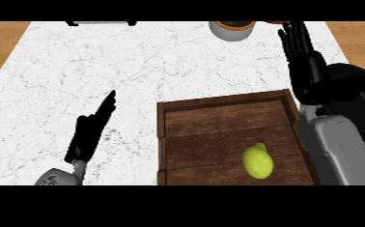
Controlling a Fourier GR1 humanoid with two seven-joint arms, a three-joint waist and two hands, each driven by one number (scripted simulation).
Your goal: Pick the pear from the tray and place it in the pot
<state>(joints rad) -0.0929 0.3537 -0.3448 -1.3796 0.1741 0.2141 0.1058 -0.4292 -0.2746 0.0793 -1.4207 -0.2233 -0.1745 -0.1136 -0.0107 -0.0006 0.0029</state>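
Head view: pear [257, 161] on tray [214, 109] (unlabelled), each robot hand open-fingered, holding nothing.

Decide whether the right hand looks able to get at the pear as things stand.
Probably yes: the pear lies uncovered in the wooden tray, and the open right hand is just beyond it with nothing between.

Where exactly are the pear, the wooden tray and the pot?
pear [257, 161], head view, middle of its yellow-green body.
wooden tray [227, 100], head view, its far rim.
pot [230, 33], head view, its black outer wall.
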